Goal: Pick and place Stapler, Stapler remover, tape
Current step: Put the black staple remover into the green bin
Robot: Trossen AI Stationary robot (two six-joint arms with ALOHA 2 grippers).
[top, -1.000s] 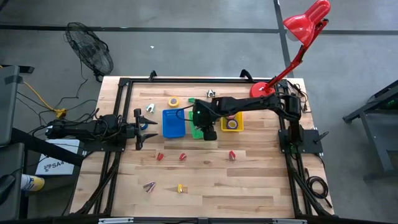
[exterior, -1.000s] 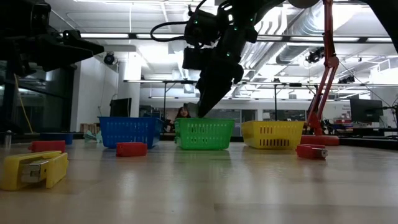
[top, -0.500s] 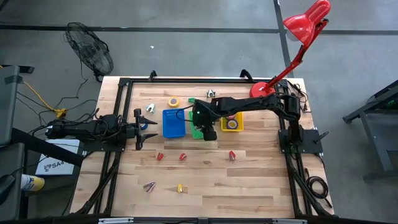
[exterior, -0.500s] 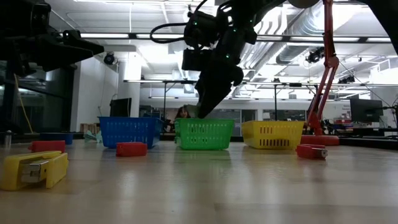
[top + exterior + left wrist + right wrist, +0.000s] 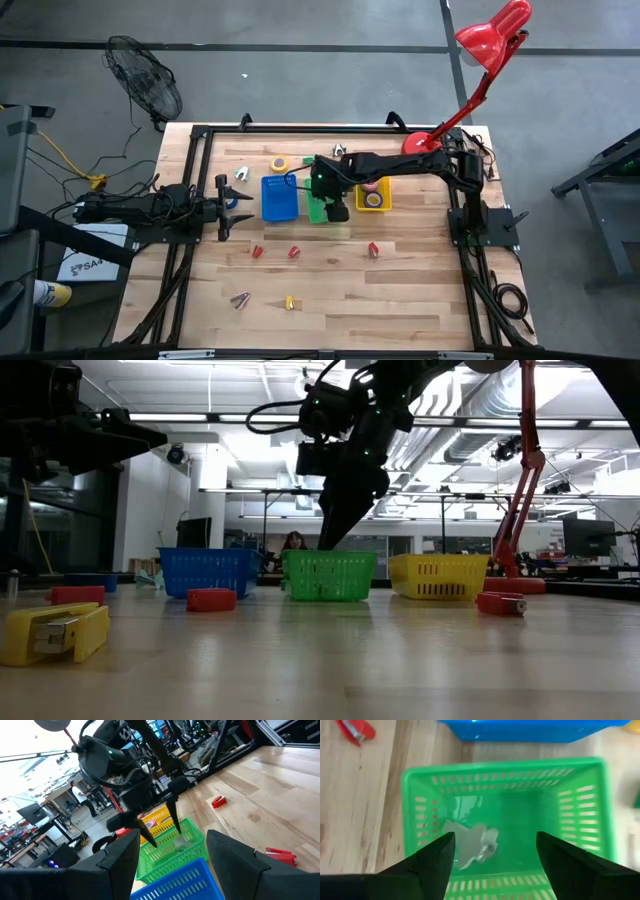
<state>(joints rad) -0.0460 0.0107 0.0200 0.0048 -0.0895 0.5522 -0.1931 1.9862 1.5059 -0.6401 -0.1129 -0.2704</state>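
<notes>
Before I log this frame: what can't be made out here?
- Green bin, high view: the right end effector covers its contents.
- Silver item in it, right wrist view: blurred, so its type is unclear.
- Yellow bin, low view: walls hide its contents.
- Left end effector: parked at the table's left.

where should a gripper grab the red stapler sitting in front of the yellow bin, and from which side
Take the red stapler across its narrow body, near the middle, coming straight down from above. It lies flat and alone on the bare table, so the fingers should have room on both long sides. The right gripper, open above the green bin, looks nearest.
</notes>
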